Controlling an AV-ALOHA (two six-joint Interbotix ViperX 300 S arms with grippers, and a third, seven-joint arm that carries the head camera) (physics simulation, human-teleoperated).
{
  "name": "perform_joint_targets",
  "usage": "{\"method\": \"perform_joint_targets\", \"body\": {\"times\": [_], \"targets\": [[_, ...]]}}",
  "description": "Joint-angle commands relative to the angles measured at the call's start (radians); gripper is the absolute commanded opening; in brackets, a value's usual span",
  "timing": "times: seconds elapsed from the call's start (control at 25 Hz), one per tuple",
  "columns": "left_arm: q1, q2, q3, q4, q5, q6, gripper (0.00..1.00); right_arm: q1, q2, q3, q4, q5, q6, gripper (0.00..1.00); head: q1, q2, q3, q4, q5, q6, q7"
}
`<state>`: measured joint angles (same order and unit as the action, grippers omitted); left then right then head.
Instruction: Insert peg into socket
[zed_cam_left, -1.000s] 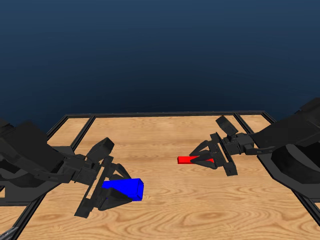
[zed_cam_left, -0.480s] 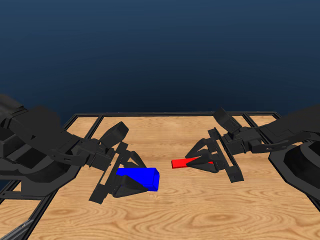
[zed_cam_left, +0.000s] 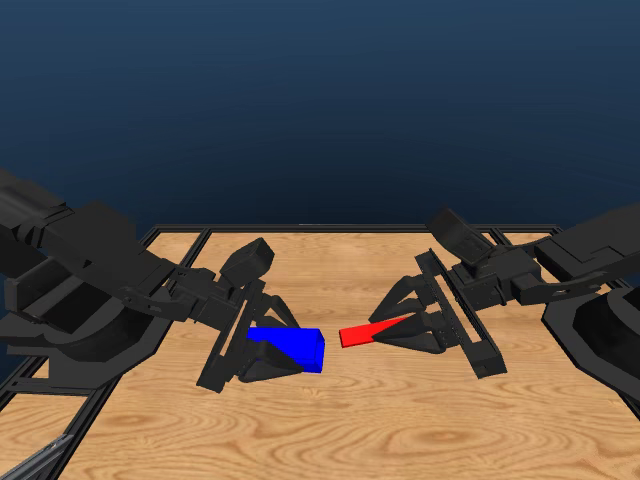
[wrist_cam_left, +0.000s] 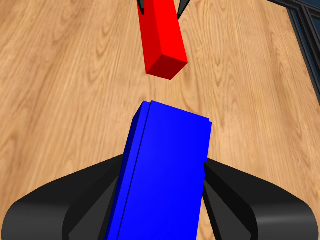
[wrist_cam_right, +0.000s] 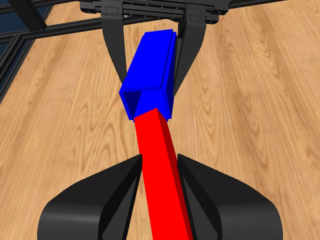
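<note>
The blue socket (zed_cam_left: 290, 348) is held above the table in my left gripper (zed_cam_left: 272, 350), which is shut on it; its open end faces right. The red peg (zed_cam_left: 368, 331) is clamped in my right gripper (zed_cam_left: 412, 330) and points left at the socket, tilted a little downward. A small gap separates the peg's tip from the socket's mouth in the head view. The left wrist view shows the socket (wrist_cam_left: 162, 175) between the jaws with the peg (wrist_cam_left: 162, 37) just beyond. In the right wrist view the peg (wrist_cam_right: 160, 165) runs up to the hollow socket (wrist_cam_right: 150, 75).
The wooden table (zed_cam_left: 330, 430) lies under both arms, bounded by a black frame (zed_cam_left: 340, 229) at its far edge and sides. The bulky arm bodies fill the left and right edges of the head view.
Both grippers moved toward the middle, bringing socket and peg much closer together. The peg now tilts with its tip downward. The head camera also shifted slightly.
</note>
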<state>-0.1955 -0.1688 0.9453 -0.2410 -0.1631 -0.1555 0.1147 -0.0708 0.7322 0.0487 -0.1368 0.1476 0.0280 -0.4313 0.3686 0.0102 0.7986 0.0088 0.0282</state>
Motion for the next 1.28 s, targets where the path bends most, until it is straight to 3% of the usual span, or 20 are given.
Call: {"method": "perform_joint_targets", "body": {"times": [0.04, 0.44, 0.48, 0.6, 0.64, 0.8, 0.88, 0.92, 0.96, 1.04, 1.28], "targets": [[0.014, -0.016, -0.025, 0.023, 0.009, -0.025, 0.00, 0.016, 0.012, -0.049, -0.001, 0.002, 0.005, 0.00, 0.003, 0.005, -0.021, 0.001, -0.009, 0.000, 0.000], [-0.011, 0.013, -0.082, 0.063, 0.026, -0.052, 0.00, 0.004, 0.110, -0.123, -0.011, -0.053, 0.023, 0.00, 0.011, 0.005, -0.019, 0.003, -0.007, -0.001, -0.002], [-0.007, -0.004, -0.087, 0.069, 0.023, -0.049, 0.00, 0.003, 0.114, -0.130, -0.013, -0.058, 0.025, 0.00, 0.013, 0.004, -0.018, 0.003, -0.007, -0.001, -0.001], [0.016, 0.006, -0.084, 0.073, 0.028, -0.060, 0.00, 0.011, 0.138, -0.168, -0.023, -0.057, 0.022, 0.00, 0.016, 0.003, -0.018, 0.004, -0.007, -0.002, 0.000], [-0.001, 0.006, -0.091, 0.080, 0.028, -0.058, 0.00, 0.011, 0.141, -0.177, -0.026, -0.053, 0.023, 0.00, 0.018, 0.002, -0.018, 0.004, -0.007, -0.002, -0.001], [0.004, 0.031, -0.089, 0.076, 0.009, -0.046, 0.00, 0.021, 0.210, -0.243, -0.027, -0.090, 0.046, 0.00, 0.022, 0.003, -0.020, 0.004, -0.012, -0.006, -0.002], [-0.001, 0.040, -0.119, 0.077, 0.044, -0.041, 0.00, 0.024, 0.236, -0.269, -0.027, -0.096, 0.057, 0.00, 0.022, 0.004, -0.021, 0.004, -0.013, -0.008, -0.003], [-0.001, 0.039, -0.086, 0.075, 0.006, -0.045, 0.00, 0.024, 0.247, -0.276, -0.027, -0.091, 0.065, 0.00, 0.023, 0.005, -0.022, 0.004, -0.011, -0.006, -0.004], [-0.004, 0.021, -0.102, 0.084, 0.023, -0.051, 0.00, 0.022, 0.247, -0.276, -0.026, -0.086, 0.076, 1.00, 0.024, 0.005, -0.023, 0.005, -0.011, -0.006, -0.005], [0.001, 0.025, -0.078, 0.075, 0.007, -0.047, 0.00, 0.019, 0.239, -0.259, -0.023, -0.068, 0.093, 1.00, 0.028, 0.006, -0.026, 0.006, -0.014, -0.005, -0.008], [-0.006, 0.015, -0.059, 0.079, 0.018, -0.048, 0.00, 0.005, 0.169, -0.159, -0.010, -0.033, 0.116, 1.00, 0.037, 0.002, -0.029, 0.008, -0.022, -0.004, -0.019]]}}
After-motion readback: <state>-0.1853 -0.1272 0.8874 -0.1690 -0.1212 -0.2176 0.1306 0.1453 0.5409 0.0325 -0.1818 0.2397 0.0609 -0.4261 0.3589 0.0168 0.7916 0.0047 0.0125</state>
